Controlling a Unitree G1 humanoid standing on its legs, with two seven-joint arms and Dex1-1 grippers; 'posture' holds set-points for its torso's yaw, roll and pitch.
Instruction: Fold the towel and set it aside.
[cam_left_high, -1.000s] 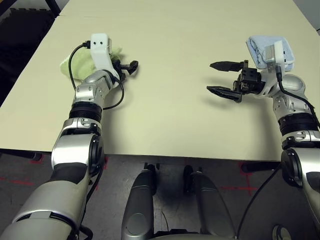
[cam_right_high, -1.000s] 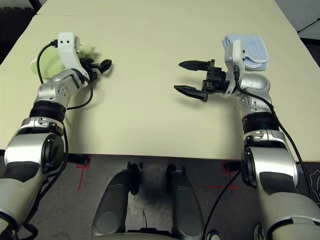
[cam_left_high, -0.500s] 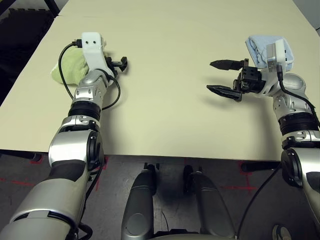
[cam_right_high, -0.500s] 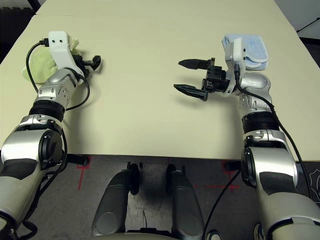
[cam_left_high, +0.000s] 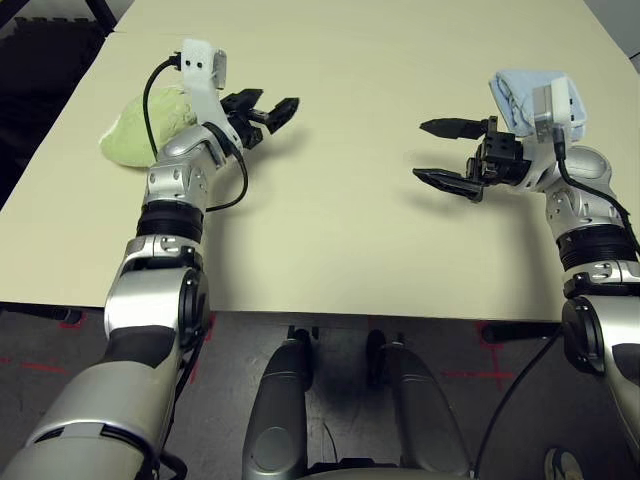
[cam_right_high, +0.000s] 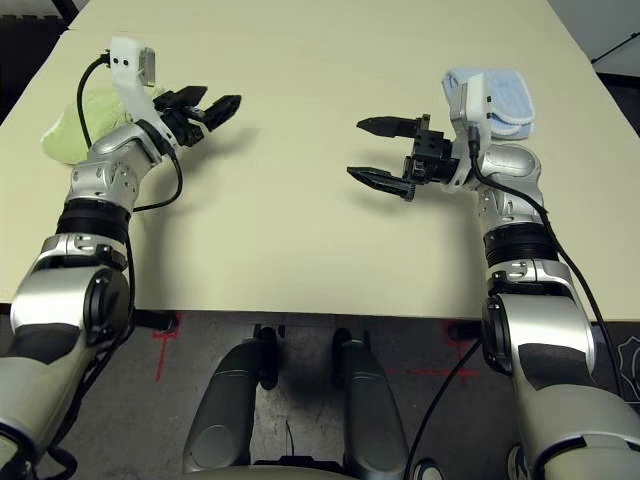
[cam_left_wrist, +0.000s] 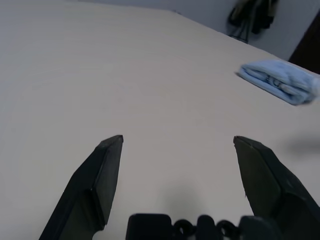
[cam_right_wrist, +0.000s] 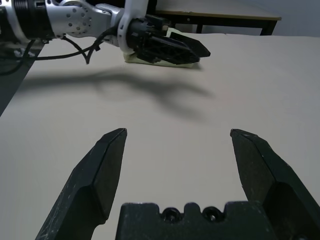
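Here, item one on my screens: the towel (cam_left_high: 135, 130), light green, bunched into a rounded heap at the far left of the table (cam_left_high: 340, 200), close to that edge and free of either gripper. Item two: my left gripper (cam_left_high: 266, 112), raised above the tabletop just to the right of the towel, fingers spread wide with nothing between them; in the left wrist view both black fingers frame bare table, and its shadow falls on the surface beneath. Item three: my right gripper (cam_left_high: 443, 153), hovering over the right half of the table, pointed toward the left arm, its two fingers likewise parted and empty; the right wrist view looks across the table at the left gripper (cam_right_wrist: 170, 47) with a sliver of the towel behind it. Item four: a folded light blue cloth (cam_right_high: 497, 98), lying at the far right of the table behind my right wrist, well apart from the towel.
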